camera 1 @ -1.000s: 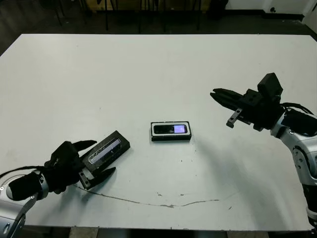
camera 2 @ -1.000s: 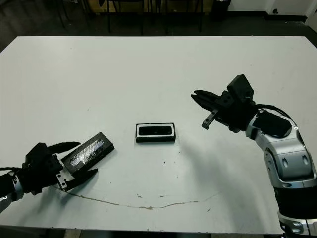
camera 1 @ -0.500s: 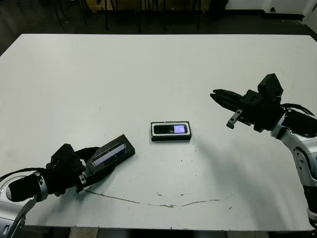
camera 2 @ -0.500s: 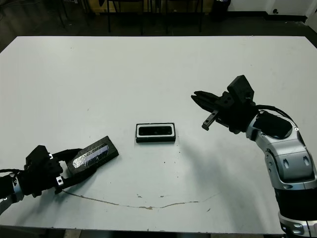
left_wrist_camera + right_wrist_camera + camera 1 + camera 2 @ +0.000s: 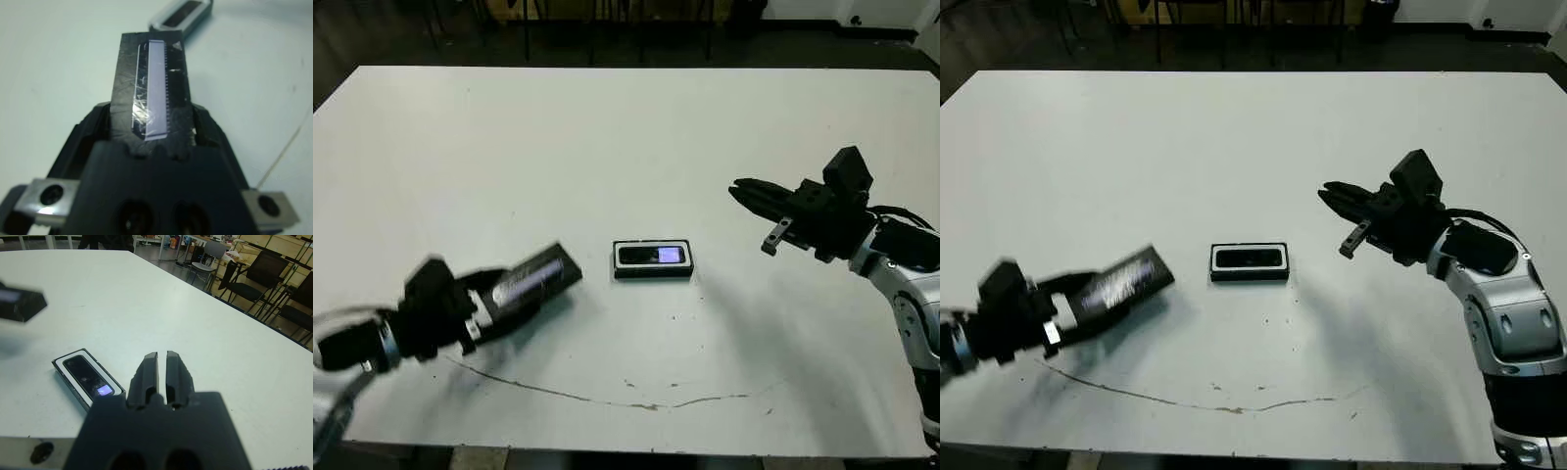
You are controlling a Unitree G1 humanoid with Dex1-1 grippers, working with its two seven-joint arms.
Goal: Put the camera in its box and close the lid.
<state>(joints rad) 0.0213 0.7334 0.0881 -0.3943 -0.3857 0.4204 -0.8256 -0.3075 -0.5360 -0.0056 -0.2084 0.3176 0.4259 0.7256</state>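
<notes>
The camera (image 5: 651,256), slim and black with a pale screen patch, lies inside the box (image 5: 652,273), a small white-lined black tray at the table's middle. My left gripper (image 5: 494,299) is shut on the lid (image 5: 538,276), a flat glossy black cover held just above the table left of the box. In the left wrist view the lid (image 5: 151,93) runs out between the fingers (image 5: 208,129) toward the box (image 5: 183,12). To the right of the box my right gripper (image 5: 741,188) hovers above the table, shut and holding nothing. Its wrist view shows the camera (image 5: 90,377) in the box.
A thin dark line (image 5: 636,403) crosses the white table (image 5: 607,137) near its front edge. Dark chairs (image 5: 254,281) stand beyond the table's far side.
My left gripper has shut on the lid and lifted it off the table; the arm shows blurred. The right arm has stayed still.
</notes>
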